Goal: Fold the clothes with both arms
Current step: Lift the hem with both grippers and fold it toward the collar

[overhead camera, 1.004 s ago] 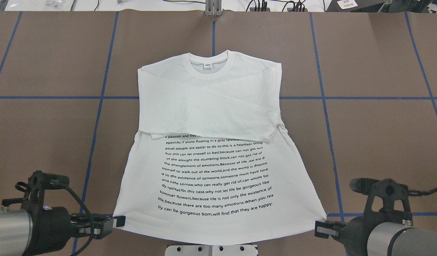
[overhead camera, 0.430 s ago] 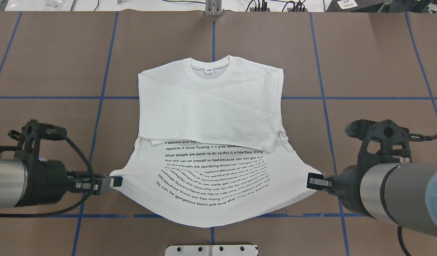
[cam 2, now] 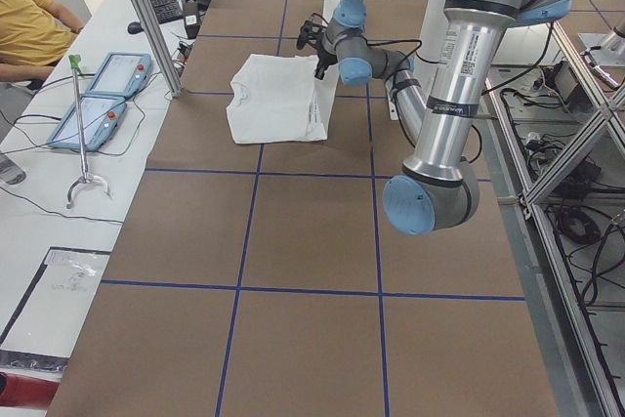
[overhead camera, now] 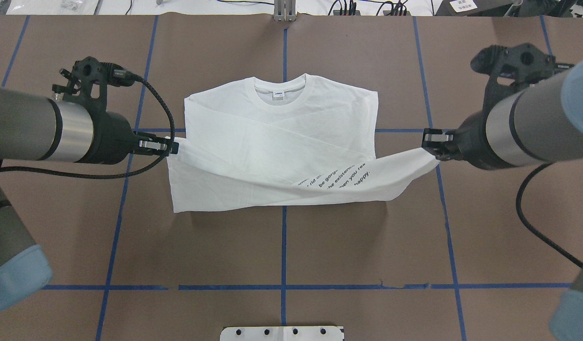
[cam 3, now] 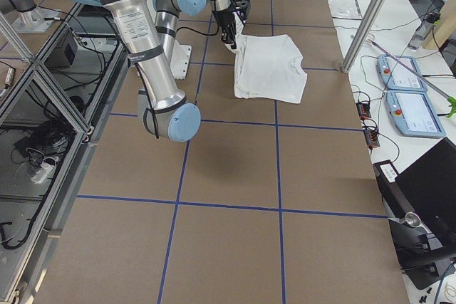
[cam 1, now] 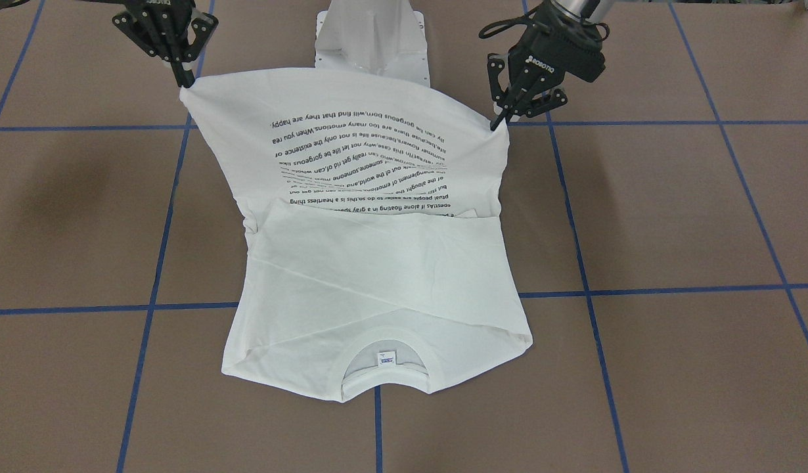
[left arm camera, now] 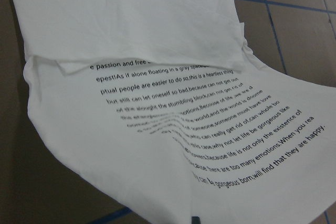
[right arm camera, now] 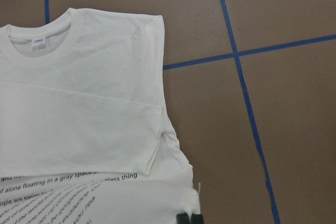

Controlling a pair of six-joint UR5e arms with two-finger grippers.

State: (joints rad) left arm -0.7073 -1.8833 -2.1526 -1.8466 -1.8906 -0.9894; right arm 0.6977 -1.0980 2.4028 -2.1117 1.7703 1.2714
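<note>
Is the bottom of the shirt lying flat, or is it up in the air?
Up in the air. The left claw and right claw each pinch a bottom corner of the shirt, holding it up.

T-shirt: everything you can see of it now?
White T-shirt, thin cotton by the look, ribbed neck with small label, sleeves folded across the chest. Black text lines on the lower front. Collar end lies flat on the brown table; the hem is lifted, each bottom corner pinched by the left gripper and right gripper.
</note>
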